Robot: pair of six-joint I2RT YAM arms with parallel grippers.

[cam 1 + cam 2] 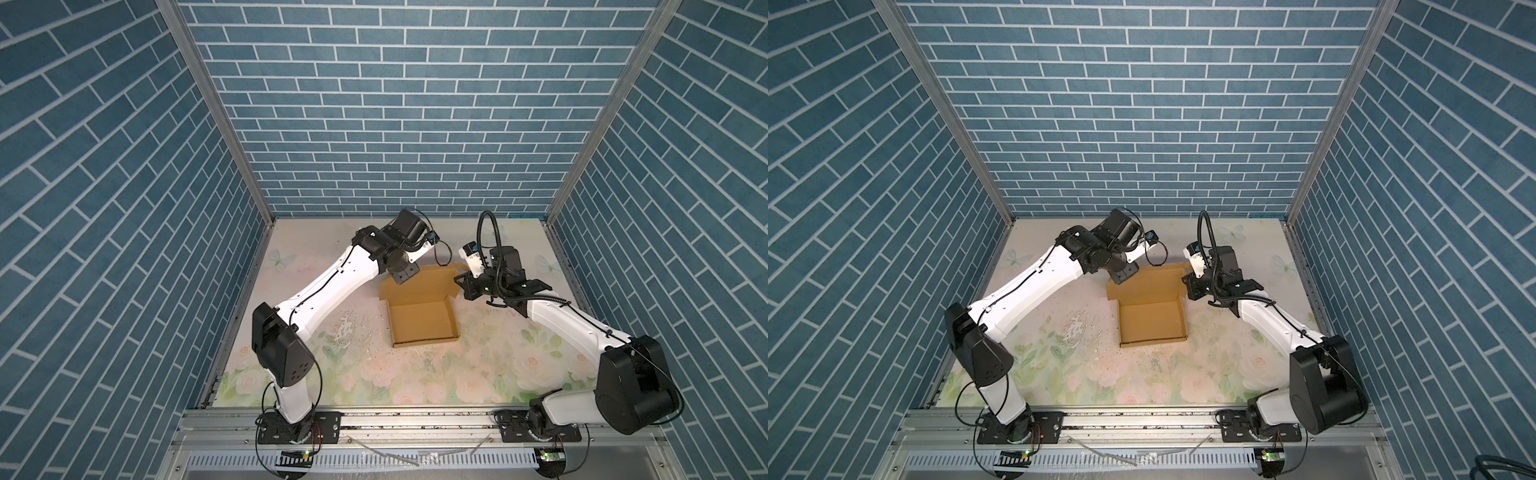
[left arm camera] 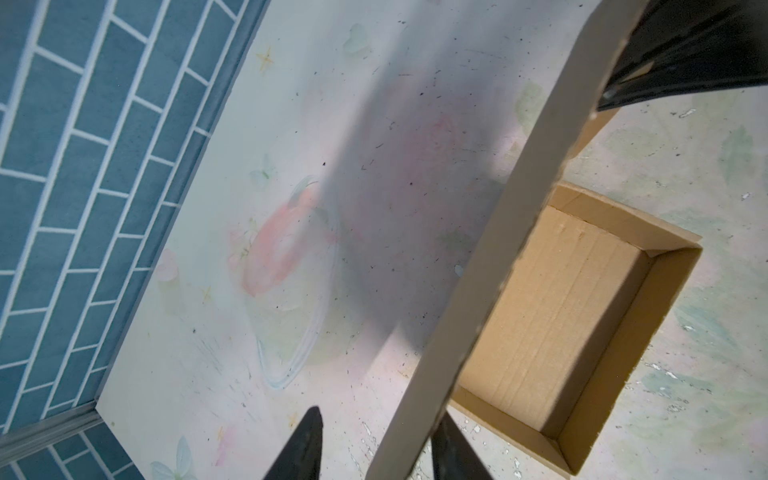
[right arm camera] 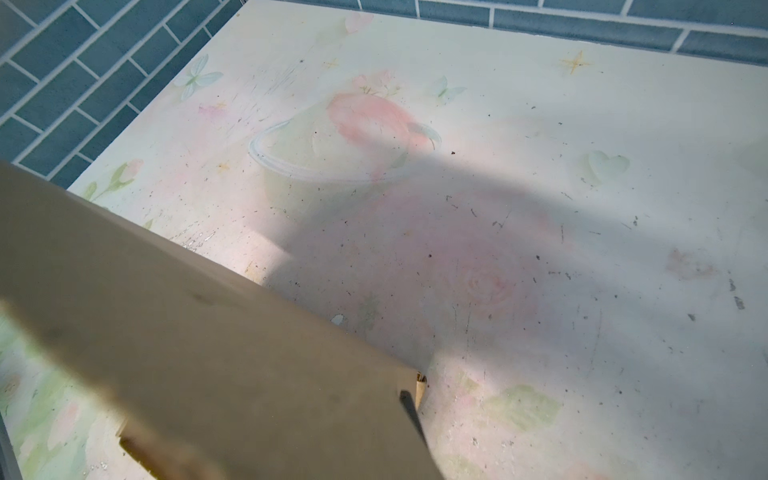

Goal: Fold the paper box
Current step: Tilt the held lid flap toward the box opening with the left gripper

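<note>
Paper box [image 1: 422, 324] sits on the counter [image 1: 332, 374], lid flap [image 1: 419, 282] upright; we see the left pincer [image 2: 379, 413] spread astride the flap's left end; the right pincer [image 1: 460, 281] pinches its right corner, one finger hidden behind blurred cardboard.

Clearance at the two grippers. The raised lid [image 1: 419, 286] of the box [image 1: 422, 328] runs from the left gripper [image 1: 405, 275] to the right gripper [image 1: 459, 281] and blocks a straight pass between them. It stands between the parted left fingers [image 2: 306, 449], with a gap beside one. The right gripper pinches its other end. Beyond the lid from both grippers, bare table [image 1: 316, 249] reaches the back wall [image 1: 395, 124]. Below them on the near side, low walls ring the box's open floor.
</note>
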